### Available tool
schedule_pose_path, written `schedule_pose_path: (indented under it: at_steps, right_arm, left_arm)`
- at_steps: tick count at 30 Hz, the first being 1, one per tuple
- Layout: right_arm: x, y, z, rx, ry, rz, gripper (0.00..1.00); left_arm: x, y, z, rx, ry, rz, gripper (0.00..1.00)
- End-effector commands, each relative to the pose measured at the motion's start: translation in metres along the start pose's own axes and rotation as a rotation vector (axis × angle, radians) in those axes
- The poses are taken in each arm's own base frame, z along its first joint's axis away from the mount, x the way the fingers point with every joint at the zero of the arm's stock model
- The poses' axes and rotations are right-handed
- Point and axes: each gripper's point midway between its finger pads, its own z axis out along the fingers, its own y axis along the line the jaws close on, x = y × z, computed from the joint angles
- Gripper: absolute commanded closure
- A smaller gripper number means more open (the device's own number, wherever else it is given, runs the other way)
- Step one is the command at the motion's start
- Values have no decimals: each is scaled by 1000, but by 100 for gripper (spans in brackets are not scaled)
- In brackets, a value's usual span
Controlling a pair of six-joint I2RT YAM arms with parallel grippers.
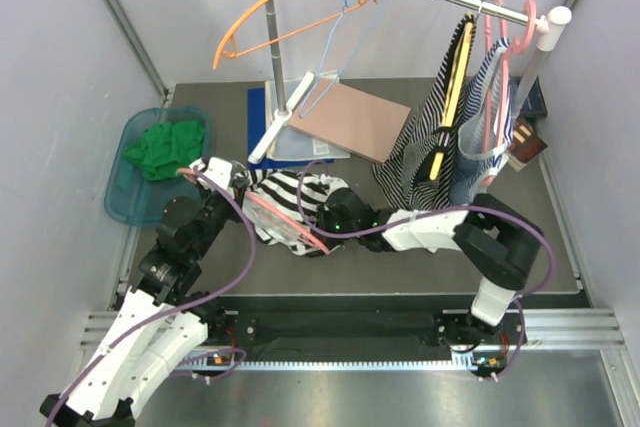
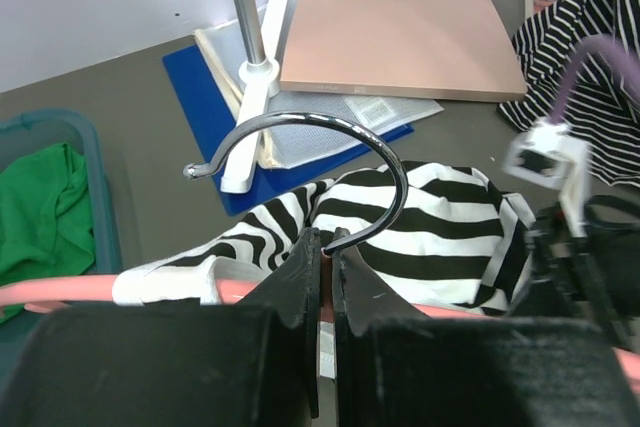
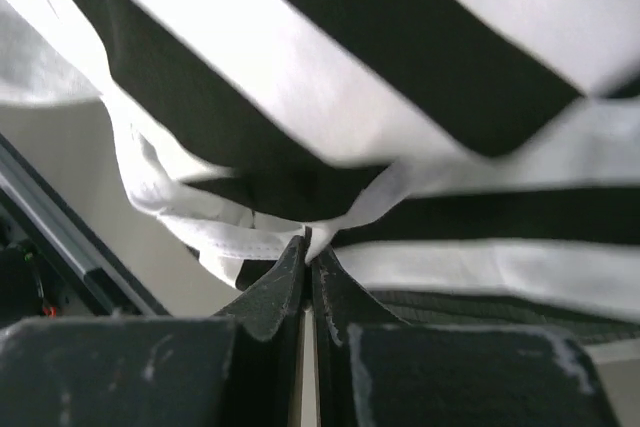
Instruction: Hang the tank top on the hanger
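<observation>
The tank top, with wide black-and-white stripes and white edging, lies bunched on the table between the two arms. The salmon-pink hanger runs through it, one end poking out at the left. My left gripper is shut on the hanger's neck, just below its metal hook. In the top view this gripper sits at the top's left edge. My right gripper is shut on the white edging of the tank top, and it shows at the garment's right side.
A teal bin with a green cloth stands at the left. A rack stand, blue mat and brown board lie behind. The rail holds an orange hanger, a light-blue hanger and a dark striped garment.
</observation>
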Motion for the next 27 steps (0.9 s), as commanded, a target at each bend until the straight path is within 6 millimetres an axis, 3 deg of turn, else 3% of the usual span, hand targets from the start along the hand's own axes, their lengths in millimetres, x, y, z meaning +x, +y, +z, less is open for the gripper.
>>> schedule_pose_path:
  at_steps: [1, 7, 15, 27]
  right_arm:
    - [-3, 3, -37, 3, -37, -37, 100]
    - [6, -9, -76, 32, -42, -36, 100]
    - [4, -3, -125, 22, -41, -53, 100]
    - [-20, 24, -162, -30, -101, -78, 100]
  left_arm:
    - [-31, 14, -3, -73, -117, 8, 100]
    - [-43, 31, -3, -170, -139, 12, 100]
    - [-49, 35, 2, -191, -157, 21, 100]
    - [-47, 28, 4, -153, -164, 5, 100]
